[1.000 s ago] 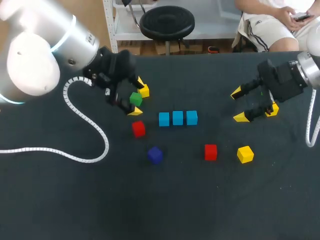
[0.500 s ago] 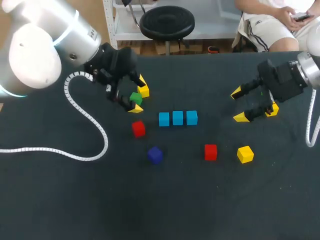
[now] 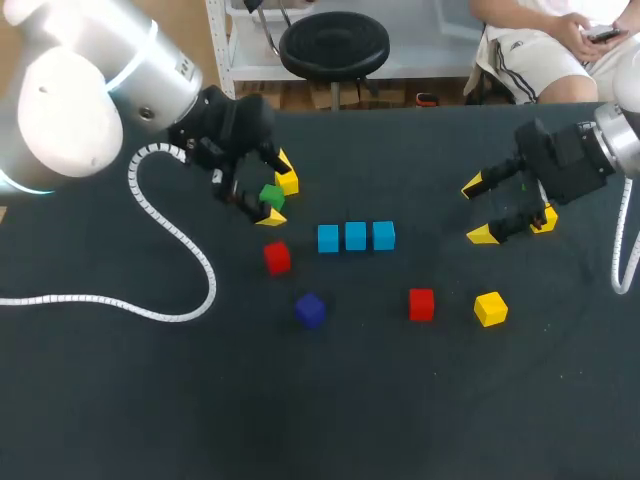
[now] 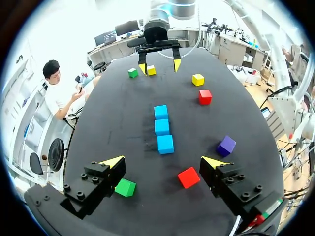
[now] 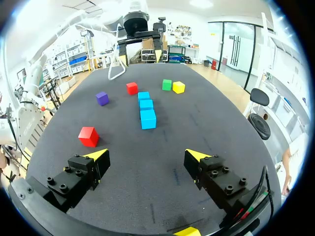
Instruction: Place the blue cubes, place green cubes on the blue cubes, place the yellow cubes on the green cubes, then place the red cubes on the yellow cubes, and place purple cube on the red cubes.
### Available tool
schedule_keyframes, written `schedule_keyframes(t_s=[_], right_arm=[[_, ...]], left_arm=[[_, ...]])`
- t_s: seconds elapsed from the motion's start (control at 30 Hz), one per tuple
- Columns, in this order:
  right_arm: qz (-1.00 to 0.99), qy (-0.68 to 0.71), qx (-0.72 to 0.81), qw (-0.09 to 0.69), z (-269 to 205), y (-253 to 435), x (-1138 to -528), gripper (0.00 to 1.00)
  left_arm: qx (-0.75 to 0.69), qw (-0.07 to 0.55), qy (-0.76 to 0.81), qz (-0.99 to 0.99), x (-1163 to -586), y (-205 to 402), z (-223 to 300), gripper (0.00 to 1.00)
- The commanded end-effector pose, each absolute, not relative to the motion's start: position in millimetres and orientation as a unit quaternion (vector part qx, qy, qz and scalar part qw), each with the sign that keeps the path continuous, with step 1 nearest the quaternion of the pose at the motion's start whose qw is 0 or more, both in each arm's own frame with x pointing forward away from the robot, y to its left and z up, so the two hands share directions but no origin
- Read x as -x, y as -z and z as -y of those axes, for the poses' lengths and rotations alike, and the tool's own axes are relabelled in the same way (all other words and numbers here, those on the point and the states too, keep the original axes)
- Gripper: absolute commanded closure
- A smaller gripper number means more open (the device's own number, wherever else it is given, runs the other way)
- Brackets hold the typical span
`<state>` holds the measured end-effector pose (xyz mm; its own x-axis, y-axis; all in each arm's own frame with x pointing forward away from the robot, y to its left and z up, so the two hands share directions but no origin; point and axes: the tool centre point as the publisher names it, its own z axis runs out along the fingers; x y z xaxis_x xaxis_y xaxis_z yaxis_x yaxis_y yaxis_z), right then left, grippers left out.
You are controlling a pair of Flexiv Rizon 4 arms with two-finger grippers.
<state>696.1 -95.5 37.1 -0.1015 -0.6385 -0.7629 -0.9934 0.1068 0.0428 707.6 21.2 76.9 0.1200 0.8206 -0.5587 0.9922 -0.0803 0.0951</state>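
Three blue cubes [image 3: 356, 236] lie in a row at mid-table. My left gripper [image 3: 276, 191] hangs open well above a green cube [image 3: 271, 196], which sits beside one finger [image 4: 112, 164] in the left wrist view, untouched. A yellow cube [image 3: 289, 182] lies below the far fingertip. A red cube [image 3: 277, 257] and the purple cube [image 3: 310, 310] are nearby. My right gripper [image 3: 478, 210] hangs open and empty right of the row. Behind it lies a yellow cube [image 3: 545, 220], and beside that a second green cube [image 4: 132, 73]. Another red cube [image 3: 421, 304] and yellow cube [image 3: 490, 308] sit at the front right.
A white coiled cable [image 3: 170, 250] from my left arm trails across the dark table [image 3: 330, 400] at the left. The table's far edge runs just behind both grippers.
My left arm has barely moved, its gripper still open above the green cube. The cubes and my right arm have not moved.
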Motion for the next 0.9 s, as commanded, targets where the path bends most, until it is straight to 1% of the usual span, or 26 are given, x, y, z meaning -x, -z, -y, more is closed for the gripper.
schedule_keyframes(t_s=[0.03,0.2,0.27,0.33,0.67,0.9], right_arm=[[-0.68,-0.296,0.599,0.301,96,-37,-696,0.0],[-0.68,-0.296,0.599,0.301,96,-37,-696,0.0],[-0.68,-0.288,0.61,0.289,90,-34,-694,0.0],[-0.686,-0.287,0.601,0.294,94,-31,-697,0.0],[-0.736,-0.24,0.542,0.327,159,-38,-723,0.0],[-0.771,-0.196,0.503,0.34,194,-43,-741,0.0]], left_arm=[[-0.712,0.231,0.186,-0.636,-710,-77,-21,0.0],[-0.712,0.231,0.186,-0.636,-710,-77,-21,0.0],[-0.712,0.231,0.186,-0.636,-710,-77,-21,0.0],[-0.712,0.231,0.186,-0.636,-710,-77,-21,0.0],[-0.712,0.231,0.186,-0.636,-710,-77,-21,0.0],[-0.712,0.231,0.186,-0.636,-710,-77,-21,0.0]])
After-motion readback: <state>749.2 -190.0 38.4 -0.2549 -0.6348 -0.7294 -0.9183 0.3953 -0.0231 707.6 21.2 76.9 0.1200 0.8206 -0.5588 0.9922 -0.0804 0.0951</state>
